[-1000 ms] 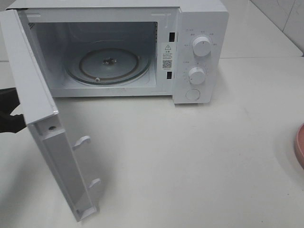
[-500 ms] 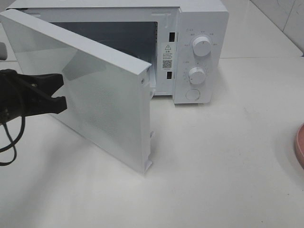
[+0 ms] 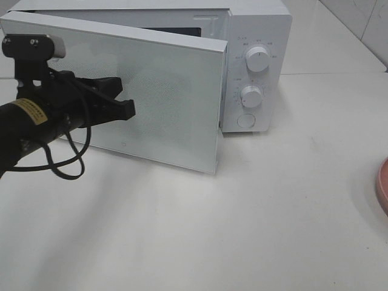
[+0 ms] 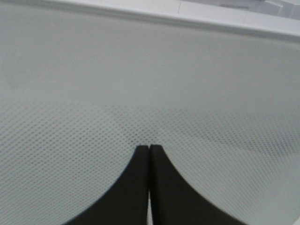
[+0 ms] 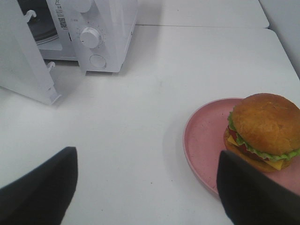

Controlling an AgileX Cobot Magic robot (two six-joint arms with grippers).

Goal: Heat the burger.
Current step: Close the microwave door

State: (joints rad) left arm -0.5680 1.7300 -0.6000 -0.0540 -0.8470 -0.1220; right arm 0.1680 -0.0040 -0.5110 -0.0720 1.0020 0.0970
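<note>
The burger (image 5: 265,127), with golden bun, lettuce, tomato and cheese, sits on a pink plate (image 5: 206,140) in the right wrist view. It is out of the exterior high view, which shows only the plate's rim (image 3: 383,185) at the right edge. My right gripper (image 5: 147,159) hangs open above the table, short of the plate, holding nothing. My left gripper (image 3: 129,109) is shut, its tips (image 4: 149,149) pressed against the outer mesh face of the microwave door (image 3: 157,103). The door stands nearly closed, so the cavity is partly hidden.
The white microwave (image 3: 257,36) stands at the back of the white table (image 3: 242,230), with two knobs and a round button on its right panel. In the right wrist view a gap still shows at the door's (image 5: 23,61) latch edge.
The door has swung from wide open to almost closed. My left gripper has moved right and forward, pushing against its outer face. The right arm has not moved.
</note>
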